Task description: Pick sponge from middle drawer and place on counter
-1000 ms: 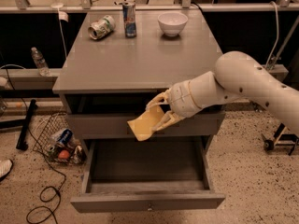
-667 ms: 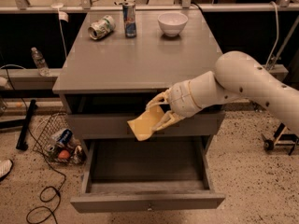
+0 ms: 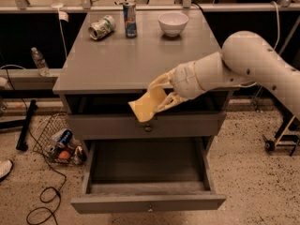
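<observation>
**A:** Where is the sponge now?

**B:** The end effector [image 3: 159, 95] is clamped on the sponge [image 3: 146, 106], pinching its upper right end. The sponge hangs tilted in front of the cabinet, just under the table's [image 3: 126, 60] overhanging front edge. It is well above the open middle drawer [image 3: 147, 203].

**A:** So the lift onto the table is the step. How should it go?

**B:** I'd rise straight up first, keeping out in front of the lip. Only move inward once the drooping lower corner is above the edge. The sponge is soft, and a snag on the overhang could likely tug it out of the grip.

**A:** Is there room to set it down?

**B:** Plenty. The white bowl [image 3: 173, 22], the upright can [image 3: 130, 19] and the tipped can [image 3: 102, 27] all sit near the back edge. That leaves the front half bare, so I'd lay it flat near the front middle, away from the side edges.
</observation>
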`<state>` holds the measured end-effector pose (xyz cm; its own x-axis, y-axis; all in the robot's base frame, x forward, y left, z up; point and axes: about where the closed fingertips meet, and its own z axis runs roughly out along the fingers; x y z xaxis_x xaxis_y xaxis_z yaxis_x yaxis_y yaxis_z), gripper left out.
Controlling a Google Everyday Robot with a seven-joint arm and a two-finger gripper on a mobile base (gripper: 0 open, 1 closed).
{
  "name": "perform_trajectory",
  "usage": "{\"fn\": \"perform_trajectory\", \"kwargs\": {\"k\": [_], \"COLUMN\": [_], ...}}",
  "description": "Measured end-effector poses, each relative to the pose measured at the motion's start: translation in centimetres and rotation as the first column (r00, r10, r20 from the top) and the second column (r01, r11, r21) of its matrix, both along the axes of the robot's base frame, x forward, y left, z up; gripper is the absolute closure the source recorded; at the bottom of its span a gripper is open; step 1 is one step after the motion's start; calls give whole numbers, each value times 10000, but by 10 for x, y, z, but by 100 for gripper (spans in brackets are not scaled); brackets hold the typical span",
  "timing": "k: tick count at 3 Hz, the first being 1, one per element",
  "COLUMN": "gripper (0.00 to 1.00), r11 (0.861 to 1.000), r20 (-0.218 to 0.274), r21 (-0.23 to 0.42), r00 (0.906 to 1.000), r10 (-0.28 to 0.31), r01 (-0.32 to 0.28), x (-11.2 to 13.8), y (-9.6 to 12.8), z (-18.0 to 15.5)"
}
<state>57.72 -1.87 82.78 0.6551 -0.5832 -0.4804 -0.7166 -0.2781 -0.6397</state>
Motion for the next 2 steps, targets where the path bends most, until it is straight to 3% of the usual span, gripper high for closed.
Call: {"fn": "perform_trajectory", "kwargs": {"k": [1,2], "gripper": [100,100], "r11": [9997,9971], "r20": [714,1038], "r21": [-197,-227], "r00": [9974,9921], "r10": [-102,-701], "r01": [116,728], "x": [24,50], "y": [4,1], "z": [35,55]}}
